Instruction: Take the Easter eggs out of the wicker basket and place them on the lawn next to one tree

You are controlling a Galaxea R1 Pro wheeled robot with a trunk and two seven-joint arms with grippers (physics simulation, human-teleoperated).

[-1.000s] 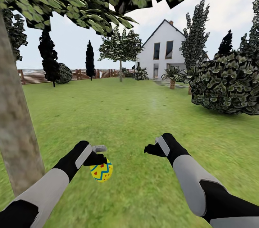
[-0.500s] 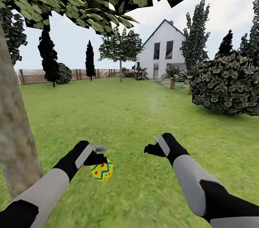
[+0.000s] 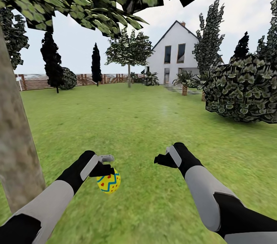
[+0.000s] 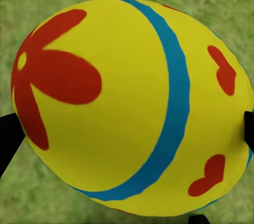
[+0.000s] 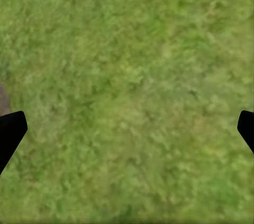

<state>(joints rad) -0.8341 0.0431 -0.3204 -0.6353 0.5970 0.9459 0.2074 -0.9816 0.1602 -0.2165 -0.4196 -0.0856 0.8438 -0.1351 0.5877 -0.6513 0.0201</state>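
The left gripper [image 3: 108, 176] is carrying one Easter egg [image 3: 109, 181] above the lawn [image 3: 146, 121], and the tree [image 3: 17, 147] trunk is standing just to the left of this arm, so the left arm is clearly the nearer one. Its fingers [image 4: 8, 136] are pressing both sides of the egg. The right gripper [image 3: 161, 159] is hanging over bare grass, its fingers wide apart and holding nothing

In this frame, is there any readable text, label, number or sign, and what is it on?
None: no words, numbers, brands or signs anywhere.
Easter egg in the left gripper: only painted blue bands, red hearts and a red flower, no lettering.
White house and wooden fence: no sign or number visible.
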